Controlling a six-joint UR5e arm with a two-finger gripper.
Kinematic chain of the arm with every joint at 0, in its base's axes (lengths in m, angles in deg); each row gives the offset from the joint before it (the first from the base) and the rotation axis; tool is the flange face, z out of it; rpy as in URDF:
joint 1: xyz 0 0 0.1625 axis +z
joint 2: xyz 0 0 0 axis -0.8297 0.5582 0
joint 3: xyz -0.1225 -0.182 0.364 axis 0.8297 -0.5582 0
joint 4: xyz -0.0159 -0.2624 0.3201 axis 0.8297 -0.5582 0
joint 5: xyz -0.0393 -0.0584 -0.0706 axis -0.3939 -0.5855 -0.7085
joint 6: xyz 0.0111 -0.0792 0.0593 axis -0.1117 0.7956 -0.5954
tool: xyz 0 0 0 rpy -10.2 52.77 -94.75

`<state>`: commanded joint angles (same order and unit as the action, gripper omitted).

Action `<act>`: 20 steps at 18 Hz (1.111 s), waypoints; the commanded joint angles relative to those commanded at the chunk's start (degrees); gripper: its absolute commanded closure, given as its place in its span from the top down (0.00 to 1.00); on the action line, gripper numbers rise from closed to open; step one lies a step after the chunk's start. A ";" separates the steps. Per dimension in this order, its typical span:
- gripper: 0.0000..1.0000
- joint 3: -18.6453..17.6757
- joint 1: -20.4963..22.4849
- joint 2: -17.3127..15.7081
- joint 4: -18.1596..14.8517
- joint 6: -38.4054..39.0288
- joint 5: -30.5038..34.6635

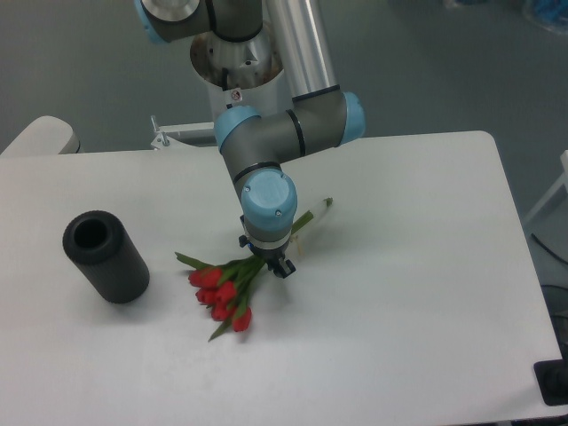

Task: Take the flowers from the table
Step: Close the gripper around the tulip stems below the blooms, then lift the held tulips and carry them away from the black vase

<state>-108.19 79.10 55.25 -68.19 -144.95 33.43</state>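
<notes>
One gripper [269, 260] sits low over the flowers [224, 293], right at the point where the stems meet the red buds; whether its jaws are clamped on them cannot be told. The bunch lies on the table [399, 311], with a black cylinder [106, 256] well to its left.

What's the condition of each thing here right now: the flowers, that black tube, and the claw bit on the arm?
flowers: lying on the table, buds toward the camera, stems running under the tool.
black hollow cylinder: standing upright left of the flowers, open end facing up, untouched.
tool: down at the stems just behind the buds; open or shut cannot be told from this angle.
</notes>
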 joint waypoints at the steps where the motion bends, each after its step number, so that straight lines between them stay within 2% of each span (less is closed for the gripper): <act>1: 0.22 0.18 0.00 0.00 0.00 0.00 -0.09; 4: 0.22 1.31 0.35 0.09 -0.09 0.96 -0.44; 8: 0.22 4.83 1.05 0.17 -0.97 0.88 -0.26; 14: 0.22 7.46 1.67 0.70 -1.58 0.62 -0.35; 20: 0.22 15.28 1.76 2.98 -10.27 0.62 -0.26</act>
<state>-92.91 80.86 58.23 -78.46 -144.33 33.17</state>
